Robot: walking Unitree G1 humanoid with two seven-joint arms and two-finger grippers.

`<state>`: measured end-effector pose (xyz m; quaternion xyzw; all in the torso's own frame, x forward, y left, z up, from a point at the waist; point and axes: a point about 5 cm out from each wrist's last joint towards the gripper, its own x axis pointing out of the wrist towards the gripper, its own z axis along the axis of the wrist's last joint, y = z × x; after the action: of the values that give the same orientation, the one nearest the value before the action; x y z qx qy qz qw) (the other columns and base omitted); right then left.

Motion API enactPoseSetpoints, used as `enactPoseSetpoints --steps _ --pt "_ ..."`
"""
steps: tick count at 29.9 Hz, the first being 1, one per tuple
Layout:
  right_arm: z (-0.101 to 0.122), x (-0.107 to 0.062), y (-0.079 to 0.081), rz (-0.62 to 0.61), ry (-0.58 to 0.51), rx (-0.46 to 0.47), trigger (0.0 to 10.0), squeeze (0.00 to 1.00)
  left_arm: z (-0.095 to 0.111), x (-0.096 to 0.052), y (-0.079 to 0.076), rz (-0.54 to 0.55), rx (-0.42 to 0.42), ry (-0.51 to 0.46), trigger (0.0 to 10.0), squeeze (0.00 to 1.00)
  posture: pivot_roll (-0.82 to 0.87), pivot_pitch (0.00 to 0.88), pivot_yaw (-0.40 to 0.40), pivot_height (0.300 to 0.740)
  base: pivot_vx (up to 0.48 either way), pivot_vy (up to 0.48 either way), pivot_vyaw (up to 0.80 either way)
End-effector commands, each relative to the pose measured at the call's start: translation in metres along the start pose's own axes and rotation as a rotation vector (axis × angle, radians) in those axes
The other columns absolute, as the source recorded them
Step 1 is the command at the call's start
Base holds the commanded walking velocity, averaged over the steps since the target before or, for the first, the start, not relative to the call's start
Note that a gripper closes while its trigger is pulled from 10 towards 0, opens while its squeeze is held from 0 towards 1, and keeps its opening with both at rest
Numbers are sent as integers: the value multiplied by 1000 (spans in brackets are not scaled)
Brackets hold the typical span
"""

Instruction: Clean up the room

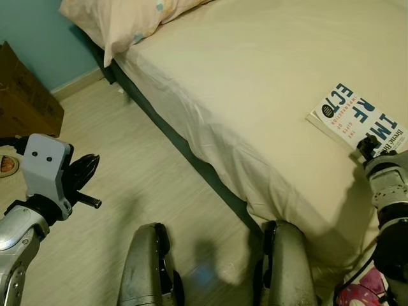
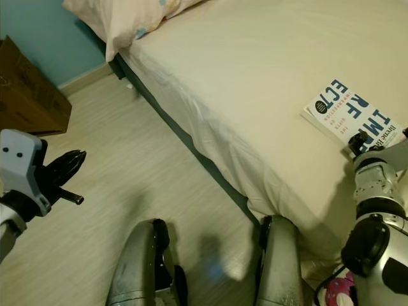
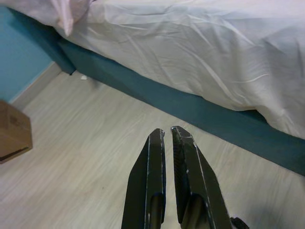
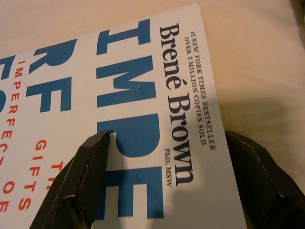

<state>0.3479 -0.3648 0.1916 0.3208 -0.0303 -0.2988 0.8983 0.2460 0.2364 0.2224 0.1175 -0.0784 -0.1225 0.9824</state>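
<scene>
Right gripper (image 4: 167,143) over book (image 1: 357,118), fingers (image 4: 88,162) spread wide: one over cover, other just past its edge. Book lies flat on bed (image 1: 255,83), near mattress edge. Risk: thin flat book on soft sheet, fingertips may slide over cover, nudging it toward bed edge. Left gripper (image 3: 167,136) closed, idle over floor (image 1: 140,178).

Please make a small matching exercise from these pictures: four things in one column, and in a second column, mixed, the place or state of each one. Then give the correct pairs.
Things:
1. book
2. pillow
3. cardboard box
4. left gripper

Places or states:
A. on the floor by the teal wall
B. shut, above the floor
C. at the head of the bed
D. flat on the sheet, under the open right gripper

Pairs: 1-D, 2-C, 3-A, 4-B
</scene>
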Motion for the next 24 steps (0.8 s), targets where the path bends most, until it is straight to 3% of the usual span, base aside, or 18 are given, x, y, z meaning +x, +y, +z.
enactPoseSetpoints --steps 1,5,8,10,14,16,18,20,21,24 --pt "-25 -4 -21 -74 103 -28 10000 0 -5 -5 6 18 27 44 10000 0 303 473 124 500 0 0 0" --pt "-20 -4 -28 -106 88 38 10000 0 -3 -2 5 1 8 28 10000 0 312 472 128 500 0 0 0" --pt "-14 -4 -31 -121 70 18 10000 0 -1 -3 5 -15 8 31 10000 0 314 470 127 500 0 0 0" --pt "-6 -4 -34 -143 38 -88 10000 0 -1 -5 6 -13 10 37 10000 0 312 471 127 500 0 0 0" --pt "0 -4 -37 -182 -3 -177 10000 0 -3 -6 4 -4 12 45 10000 0 308 472 128 500 0 0 0" --pt "0 -4 -38 -185 -7 -171 10000 0 -4 -5 4 -3 14 46 10000 0 308 472 128 500 0 0 0" --pt "-4 -4 -38 -181 13 -69 10000 0 -5 -5 4 -2 16 50 10000 0 309 472 131 500 0 0 0" --pt "-4 -4 -38 -181 13 -69 10000 0 -5 -5 4 -2 16 50 10000 0 309 472 131 500 0 0 0" --pt "-9 -5 -37 -171 35 -19 10000 0 -5 -4 4 -1 17 51 10000 0 310 472 133 500 0 0 0" --pt "-9 -5 -37 -171 35 -19 10000 0 -5 -4 4 -1 17 51 10000 0 310 472 133 500 0 0 0"
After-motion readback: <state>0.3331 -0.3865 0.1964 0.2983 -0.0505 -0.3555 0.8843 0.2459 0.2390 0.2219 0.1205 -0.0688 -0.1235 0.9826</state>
